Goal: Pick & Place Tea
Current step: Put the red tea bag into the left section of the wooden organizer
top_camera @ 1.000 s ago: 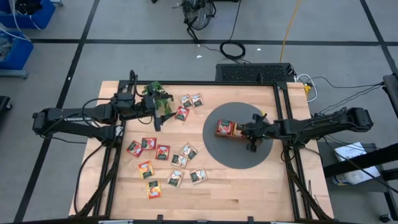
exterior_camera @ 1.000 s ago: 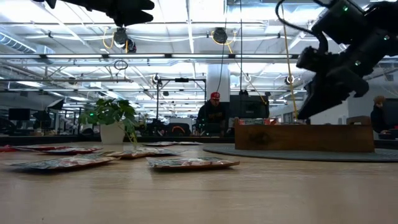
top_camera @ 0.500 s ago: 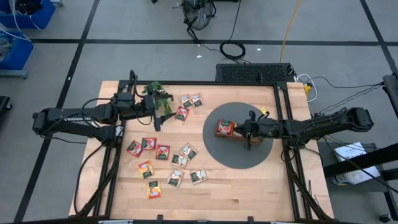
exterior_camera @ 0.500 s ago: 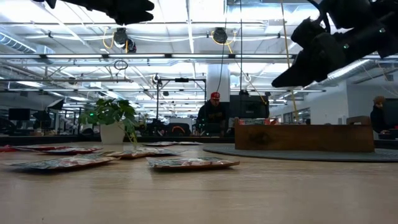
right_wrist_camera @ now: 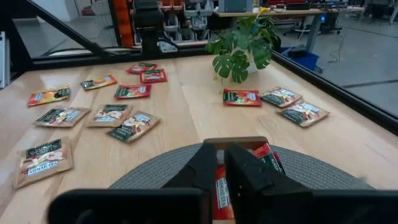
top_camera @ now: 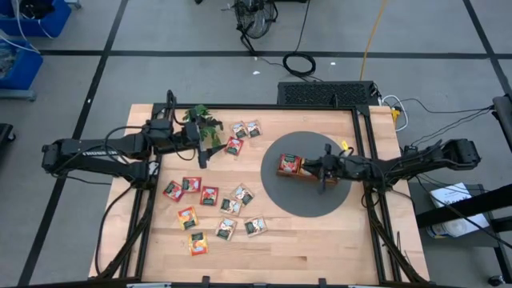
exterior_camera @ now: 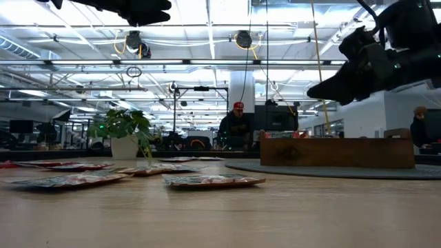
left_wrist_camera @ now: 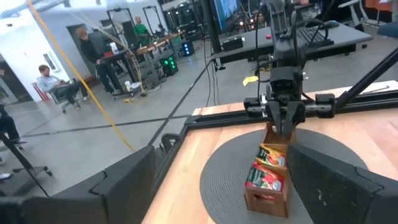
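While I watch the overhead feed, the right gripper (top_camera: 314,167) has stayed over the round mat (top_camera: 308,200). It has lined up with the wooden tray (top_camera: 290,166), which stands across the mat's middle in the right half of the surface (top_camera: 304,240). Seen from surface height it has also risen and tipped from pointing down to pointing level, above the tray's top edge. Its own camera shows me its fingers (right_wrist_camera: 245,171) close together just over the tray's end compartment. I see nothing pinched between them, and red sachets stand in the compartment below.

I take this as a drop just completed, or the arm starting to pull away from the tray. Either way I judge it free for the next pick.

Nothing else has moved. The left gripper (top_camera: 206,148) hangs where it was, beside the small plant (top_camera: 202,120) near the far-left corner, fingers (left_wrist_camera: 124,180) spread wide and empty. The loose tea sachets (top_camera: 210,194) lie flat as before across the left half of the surface. A few are by the far edge near the plant, and the rest are scattered toward the near edge. With a dozen or so out there and only a few in the tray, most of the job is still ahead.
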Robot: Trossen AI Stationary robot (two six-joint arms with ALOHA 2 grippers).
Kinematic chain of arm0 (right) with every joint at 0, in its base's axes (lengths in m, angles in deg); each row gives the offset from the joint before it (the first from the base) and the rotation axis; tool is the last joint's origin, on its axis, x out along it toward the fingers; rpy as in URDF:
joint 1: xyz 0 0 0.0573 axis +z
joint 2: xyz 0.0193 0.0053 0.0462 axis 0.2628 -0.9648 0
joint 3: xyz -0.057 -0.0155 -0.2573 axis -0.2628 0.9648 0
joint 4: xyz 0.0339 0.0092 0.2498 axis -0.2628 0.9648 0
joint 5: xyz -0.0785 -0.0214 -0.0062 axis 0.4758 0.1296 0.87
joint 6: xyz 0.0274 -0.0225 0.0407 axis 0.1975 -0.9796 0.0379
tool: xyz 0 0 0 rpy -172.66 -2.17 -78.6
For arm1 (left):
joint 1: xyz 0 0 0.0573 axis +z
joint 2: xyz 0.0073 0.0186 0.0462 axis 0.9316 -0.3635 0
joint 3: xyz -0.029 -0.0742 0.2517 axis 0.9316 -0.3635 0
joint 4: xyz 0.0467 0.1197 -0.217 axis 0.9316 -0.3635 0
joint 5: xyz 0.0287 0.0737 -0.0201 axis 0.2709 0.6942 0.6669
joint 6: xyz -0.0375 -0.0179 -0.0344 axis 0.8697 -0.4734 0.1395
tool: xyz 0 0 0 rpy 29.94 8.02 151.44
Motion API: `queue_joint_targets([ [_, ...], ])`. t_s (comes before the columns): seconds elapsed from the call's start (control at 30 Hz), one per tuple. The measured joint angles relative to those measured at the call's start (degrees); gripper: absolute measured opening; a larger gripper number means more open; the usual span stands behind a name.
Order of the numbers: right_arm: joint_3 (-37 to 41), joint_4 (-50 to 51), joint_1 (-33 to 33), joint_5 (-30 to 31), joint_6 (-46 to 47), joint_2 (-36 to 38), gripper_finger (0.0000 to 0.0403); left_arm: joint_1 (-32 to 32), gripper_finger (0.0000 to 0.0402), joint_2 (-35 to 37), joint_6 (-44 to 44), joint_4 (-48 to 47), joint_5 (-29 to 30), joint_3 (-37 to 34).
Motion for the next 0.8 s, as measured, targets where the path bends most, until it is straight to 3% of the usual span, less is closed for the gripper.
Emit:
queue_joint_targets([
  [0.2,0.9,-2.1,0.0,0.0,-0.8,0.0,0.0079,0.0,0.0351,0.0,7.5,0.4,-0.4,0.0],
  [0.37,0.9,-2.9,0.0,0.1,-2.5,0.0,0.0108,-0.1,0.0351,0.0,8.0,0.5,-0.6,0.0],
  [0.8,0.9,-2.9,0.0,0.1,-4.0,0.0,0.0125,-0.2,0.0351,-0.5,14.3,0.6,-0.7,0.0],
])
